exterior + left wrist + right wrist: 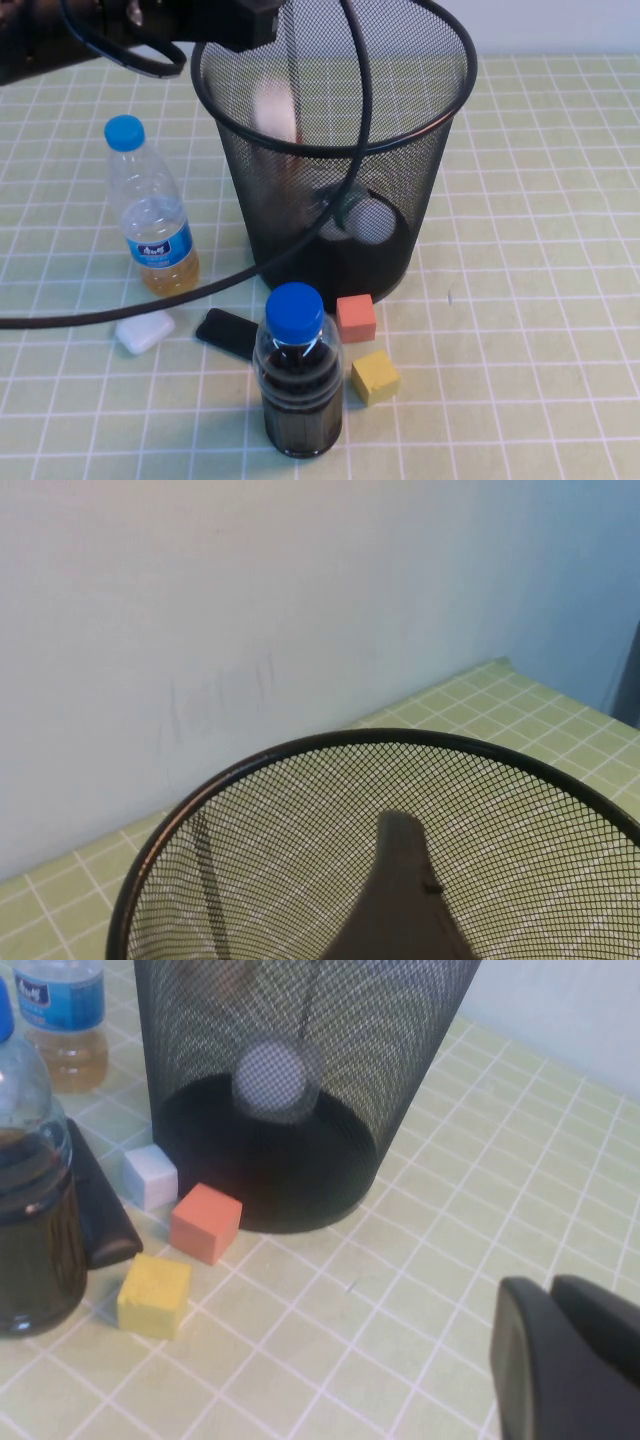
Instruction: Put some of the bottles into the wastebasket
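The black wire-mesh wastebasket (330,150) stands mid-table. A squat bottle with a white cap (368,218) lies at its bottom; the cap also shows through the mesh in the right wrist view (272,1082). A blurred cream and brownish shape (275,108) is in the air inside the bin, under my left gripper (255,22). That gripper hangs over the bin's rim (300,750); one dark finger (400,890) shows with nothing against it, so it looks open and empty. My right gripper (560,1360) is shut and empty, low over the table to the bin's right.
A tall blue-capped bottle (150,215) stands left of the bin. A dark blue-capped bottle (298,375) stands in front, with an orange cube (356,318), a yellow cube (375,376), a white block (145,331) and a black flat item (228,332). A black cable (200,290) hangs in the air across the high view.
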You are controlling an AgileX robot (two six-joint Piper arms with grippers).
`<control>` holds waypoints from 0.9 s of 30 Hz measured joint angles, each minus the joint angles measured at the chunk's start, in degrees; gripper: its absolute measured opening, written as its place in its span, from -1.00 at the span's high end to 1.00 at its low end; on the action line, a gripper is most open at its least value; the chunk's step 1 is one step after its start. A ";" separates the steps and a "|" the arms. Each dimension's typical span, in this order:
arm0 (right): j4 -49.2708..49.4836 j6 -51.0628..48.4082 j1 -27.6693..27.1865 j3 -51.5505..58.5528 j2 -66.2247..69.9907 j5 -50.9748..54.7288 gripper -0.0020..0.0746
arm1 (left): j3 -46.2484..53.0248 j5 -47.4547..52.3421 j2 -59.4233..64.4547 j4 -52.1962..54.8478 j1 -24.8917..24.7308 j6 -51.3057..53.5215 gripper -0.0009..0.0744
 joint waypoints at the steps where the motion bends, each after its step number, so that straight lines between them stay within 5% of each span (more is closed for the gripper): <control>1: 0.00 0.11 0.00 0.00 0.00 0.48 0.95 | -0.09 0.00 0.24 0.08 0.00 -0.84 -0.24; 4: 0.00 0.65 0.00 0.00 0.00 1.73 0.95 | -0.09 0.34 0.63 0.08 0.00 -2.80 -0.26; 7: 0.00 0.79 0.00 0.00 0.00 2.94 0.95 | -0.09 1.87 0.40 0.23 0.00 -3.65 -0.07; 11: -0.17 0.88 0.00 0.00 0.00 6.10 0.95 | -0.09 5.63 -1.82 2.96 0.00 -3.81 0.62; 14: -0.27 0.47 0.00 0.00 -0.10 9.75 0.95 | -0.09 9.72 -4.38 6.85 0.00 -5.50 0.88; 21: 0.16 0.43 0.00 4.92 -6.86 7.47 0.95 | 1.40 22.37 -12.93 19.08 0.00 -16.62 0.98; 27: -0.80 4.89 0.00 14.19 -17.75 0.68 0.95 | 15.37 23.58 -24.36 21.02 0.00 -20.70 0.98</control>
